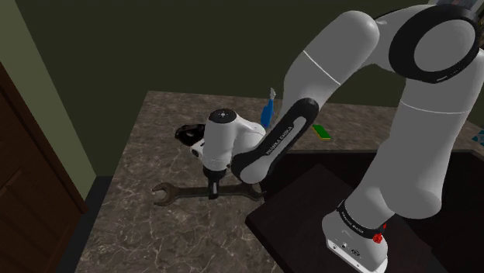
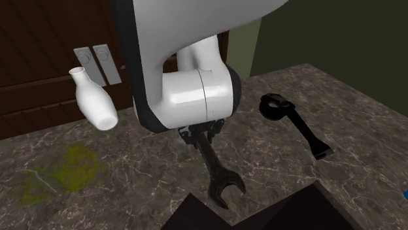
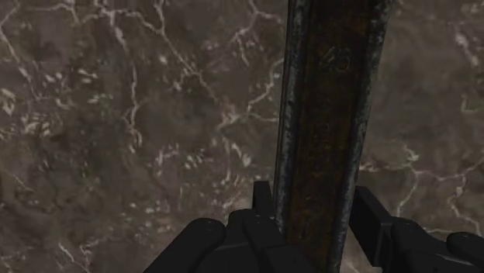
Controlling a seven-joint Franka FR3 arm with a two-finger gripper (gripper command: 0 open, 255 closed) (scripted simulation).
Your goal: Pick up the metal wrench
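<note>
Rusty wrench (image 3: 326, 116) flat on marble counter (image 3: 116, 116), shaft between claw (image 3: 313, 195) prongs (unclenched, not gripping)

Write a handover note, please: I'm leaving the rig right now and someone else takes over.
Hand: down over the shaft of the wrench; whether it grips cannot be told.
The wrench lies on the marbled counter, open end toward the shoulder view's left.
Done: the hand is placed at the shaft.
Left: confirm the grasp, then lift the wrench off the counter.
</note>
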